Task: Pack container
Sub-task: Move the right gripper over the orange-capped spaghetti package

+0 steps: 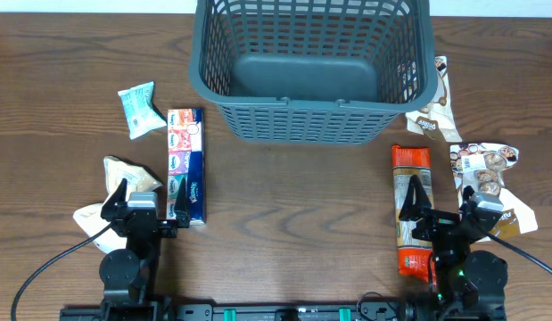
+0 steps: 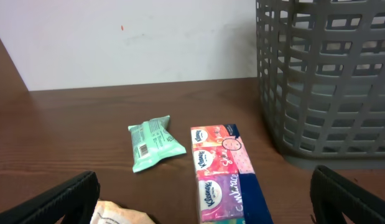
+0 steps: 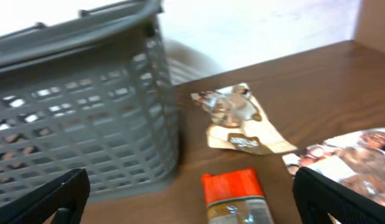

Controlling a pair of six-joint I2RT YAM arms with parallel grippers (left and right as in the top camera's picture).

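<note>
The dark grey lattice basket stands empty at the back middle of the table; it also shows in the left wrist view and the right wrist view. A Kleenex tissue multipack lies left of centre, also in the left wrist view. An orange-ended packet lies at the right, also in the right wrist view. My left gripper is open and empty near the front left, just left of the tissue pack. My right gripper is open, well above the orange packet.
A mint green packet lies at the back left, also in the left wrist view. A beige packet lies under the left arm. Brown and white snack packets lie by the basket's right side and at the right edge.
</note>
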